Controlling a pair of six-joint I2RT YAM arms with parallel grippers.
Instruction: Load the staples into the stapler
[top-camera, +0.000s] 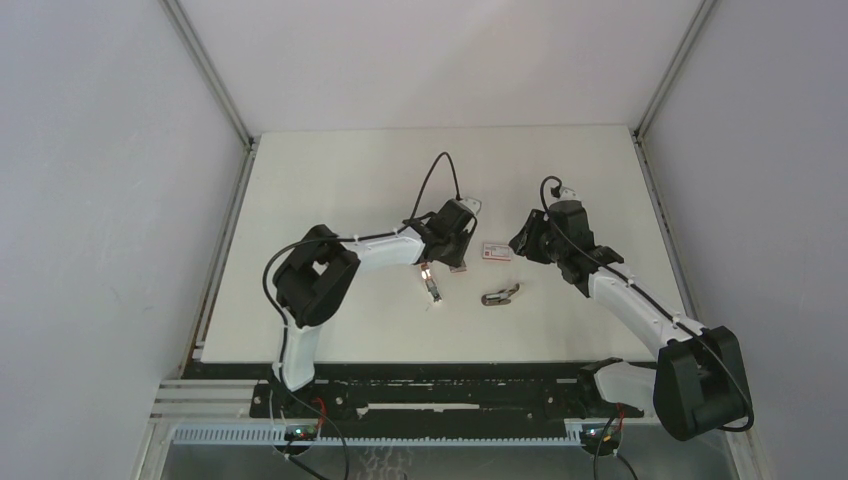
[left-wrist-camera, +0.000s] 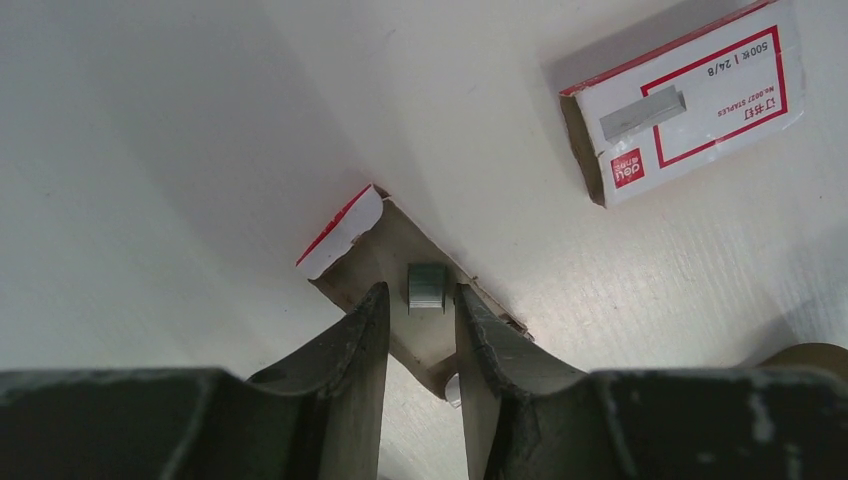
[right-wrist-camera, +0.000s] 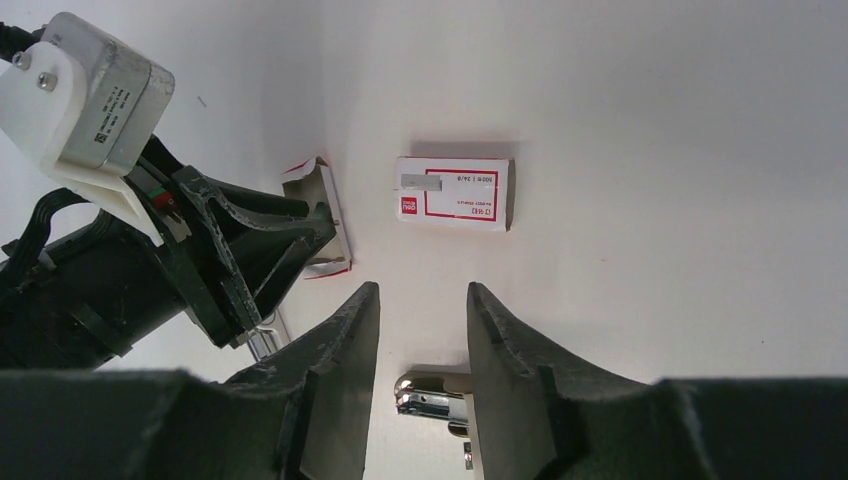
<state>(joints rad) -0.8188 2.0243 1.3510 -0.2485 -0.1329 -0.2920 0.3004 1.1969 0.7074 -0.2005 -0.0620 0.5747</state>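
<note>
A short silvery strip of staples (left-wrist-camera: 427, 287) lies in the pinkish-grey inner tray (left-wrist-camera: 390, 250), whose end flap is white with a red edge. My left gripper (left-wrist-camera: 421, 292) is open, one fingertip on each side of the strip and a narrow gap at each. The white box with red print (left-wrist-camera: 690, 100) lies apart, to the right of the tray (right-wrist-camera: 322, 215). The pale pink-and-white stapler (top-camera: 433, 284) rests on the table just in front of my left gripper (top-camera: 455, 252). My right gripper (right-wrist-camera: 422, 290) hovers open and holds nothing, near the box (right-wrist-camera: 455, 193).
A dark grey-brown tool (top-camera: 500, 295) with a chrome inner part lies in front of the box (top-camera: 496, 250), below my right fingers (right-wrist-camera: 500, 350). The white table (top-camera: 330, 190) is walled at the back and both sides.
</note>
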